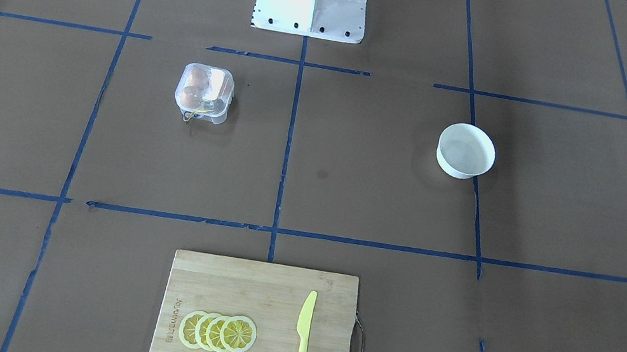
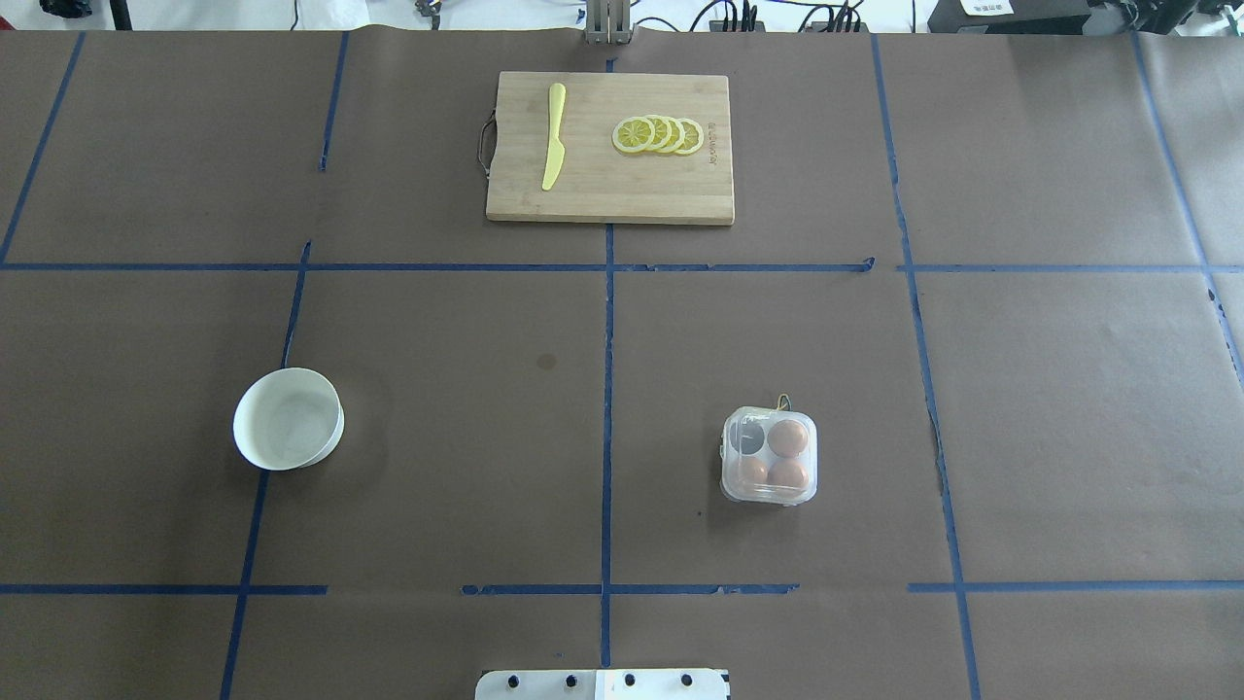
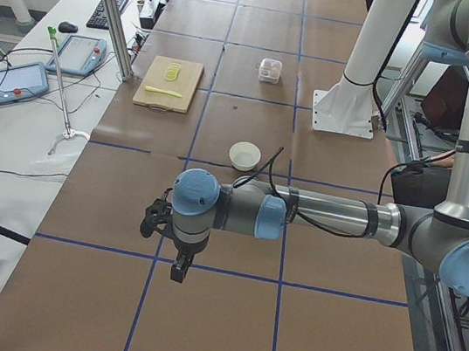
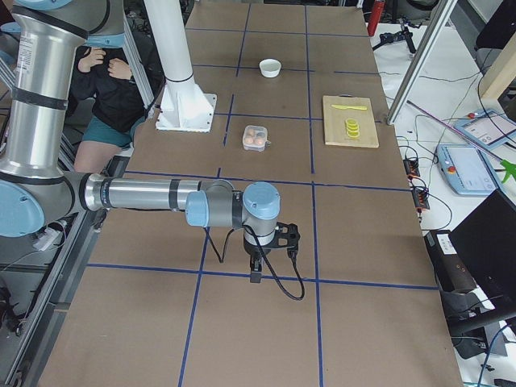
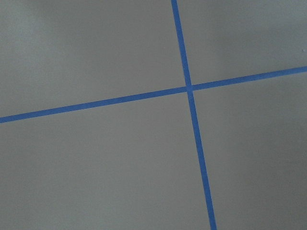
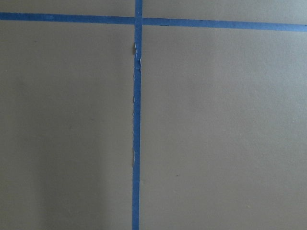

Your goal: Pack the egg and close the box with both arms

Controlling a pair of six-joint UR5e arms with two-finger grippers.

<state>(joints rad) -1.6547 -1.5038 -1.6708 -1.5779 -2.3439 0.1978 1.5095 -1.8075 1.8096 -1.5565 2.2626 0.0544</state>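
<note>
Three eggs (image 2: 787, 437) sit in the box (image 2: 768, 499), bowl (image 2: 288, 420) and board (image 2: 622, 199) well apart.

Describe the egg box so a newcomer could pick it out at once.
On the brown table, look just right of the central blue tape line, near the robot's white base. The box is the only clear container, with orange-brown eggs inside, unlike the white bowl.

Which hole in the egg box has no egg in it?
In the box, the corner cup far from the robot, toward the bowl: it looks dark; the other three hold orange-brown eggs.
</note>
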